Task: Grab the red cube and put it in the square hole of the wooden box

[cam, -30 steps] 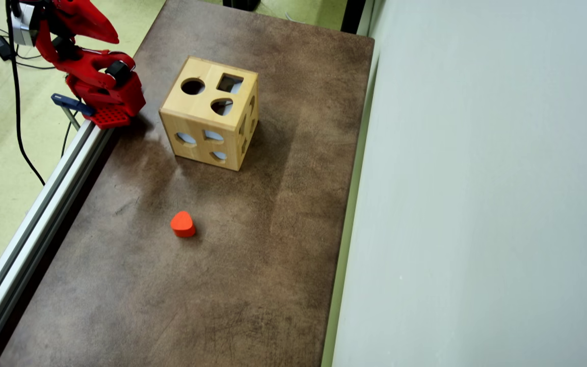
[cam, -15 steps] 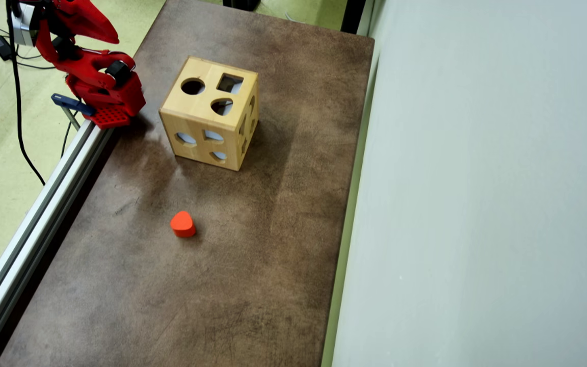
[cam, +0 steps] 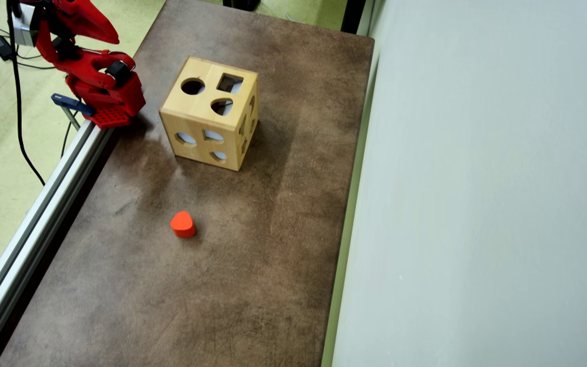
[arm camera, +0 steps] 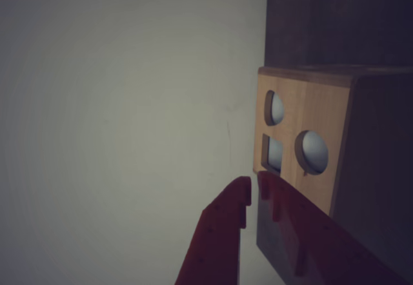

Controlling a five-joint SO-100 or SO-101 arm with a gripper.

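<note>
Wood box point(cam: 209, 113) sits upper centre of the overhead view on the brown table point(cam: 252, 265), square hole point(cam: 230, 83) on its top face. Only that view shows the orange-red heart block point(cam: 183, 224), lower down and well apart. Red cube not visible in either view. Wrist view shows the gripper point(arm camera: 253, 187) at bottom centre, fingertips pressed nearly together, nothing pinched, box point(arm camera: 303, 137) beyond to the right.

One wooden box point(cam: 211, 113) with three cutouts on top: one round point(cam: 192, 86), one square hole point(cam: 230, 83), one rounded-triangle point(cam: 221, 106). One orange-red heart-like block point(cam: 182, 224). One red arm point(cam: 87, 66).
</note>
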